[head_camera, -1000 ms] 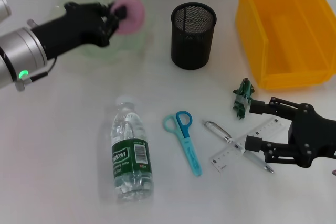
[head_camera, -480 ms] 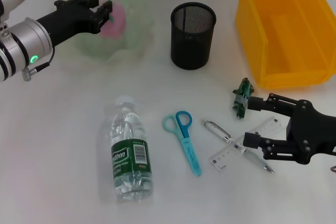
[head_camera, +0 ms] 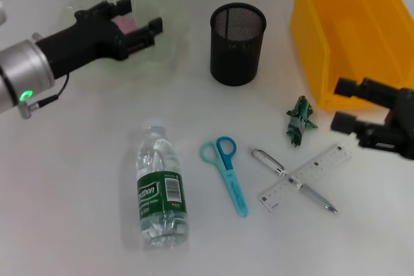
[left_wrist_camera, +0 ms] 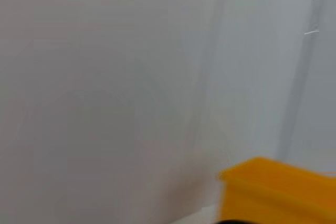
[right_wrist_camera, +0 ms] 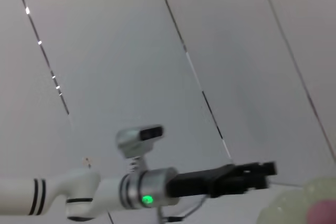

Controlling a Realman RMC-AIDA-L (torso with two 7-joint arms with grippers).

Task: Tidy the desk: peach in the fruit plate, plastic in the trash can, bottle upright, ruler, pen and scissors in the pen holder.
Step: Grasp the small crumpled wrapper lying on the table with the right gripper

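Resting in the plate (head_camera: 169, 14), the peach (head_camera: 126, 25) sits below the left gripper's (head_camera: 136, 21) spread fingers. The bottle (head_camera: 160, 189) lies flat; wrapper (head_camera: 299, 119), scissors (head_camera: 226, 169), pen (head_camera: 292, 180) and ruler (head_camera: 305, 176) remain out, the right gripper (head_camera: 347, 103) spread and empty.

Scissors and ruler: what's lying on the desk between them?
The silver pen lies between the blue scissors and the clear ruler, its middle crossing the ruler. The head view shows it.

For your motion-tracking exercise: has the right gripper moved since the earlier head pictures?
Yes. The right gripper has pulled away from the ruler and pen, toward the right edge, now beside the yellow bin.
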